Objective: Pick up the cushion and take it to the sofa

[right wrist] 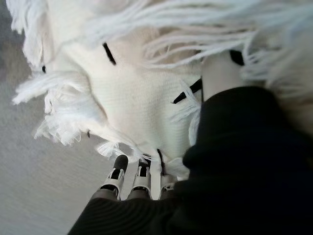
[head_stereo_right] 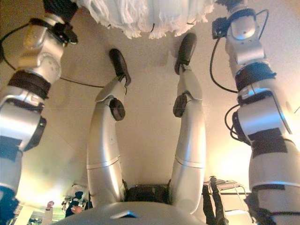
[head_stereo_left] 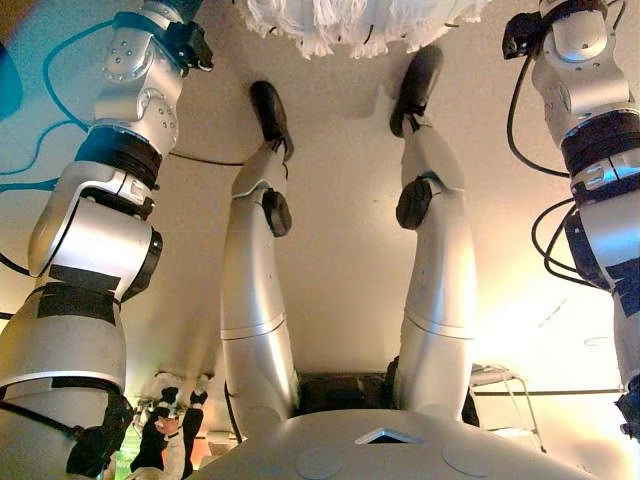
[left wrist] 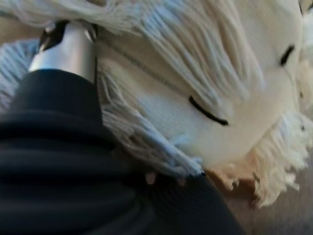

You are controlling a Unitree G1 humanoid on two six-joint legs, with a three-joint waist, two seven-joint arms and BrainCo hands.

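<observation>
The left hand (left wrist: 66, 49) is pressed into one side of the cushion (left wrist: 234, 88); its thumb lies against the cream fabric with fringe falling over it, and the fingers are buried under the tassels, so I cannot tell how far they curl. The right hand (right wrist: 139, 178) sits at the opposite side: its dark-tipped fingers (right wrist: 117, 166) lie straight along the cushion's edge, touching the weave, and its thumb rests on the face near a short black stitch. The cushion is cream, woolly, with long white fringe and scattered black marks. In the eye views it hangs between the two arms at the top edge, its fringe (head_stereo_left: 340, 25) hanging down, held clear of the beige floor (head_stereo_left: 340, 230) below. Neither hand shows in the eye views.
</observation>
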